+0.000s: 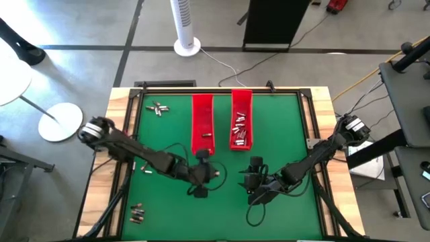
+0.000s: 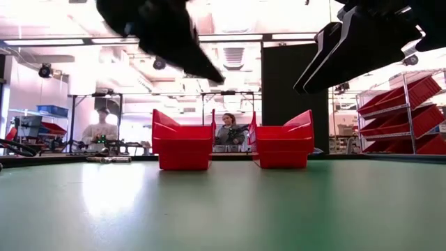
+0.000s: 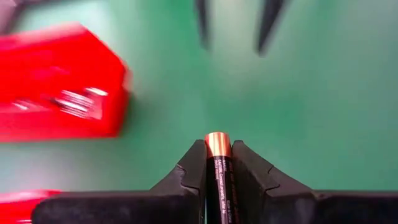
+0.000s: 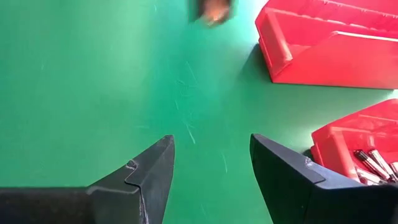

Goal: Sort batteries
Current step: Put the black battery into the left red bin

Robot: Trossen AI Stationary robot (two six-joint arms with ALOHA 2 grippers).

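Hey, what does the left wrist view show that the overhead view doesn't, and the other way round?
Only the left wrist view shows the left tool shut on a dark battery with a copper-coloured end.

Only the high view shows the loose batteries at the mat's far left and near left, plus the white fan beyond the table.

Both show the green mat, the red trays, the silvery batteries in the right-hand tray, and the open right tool.
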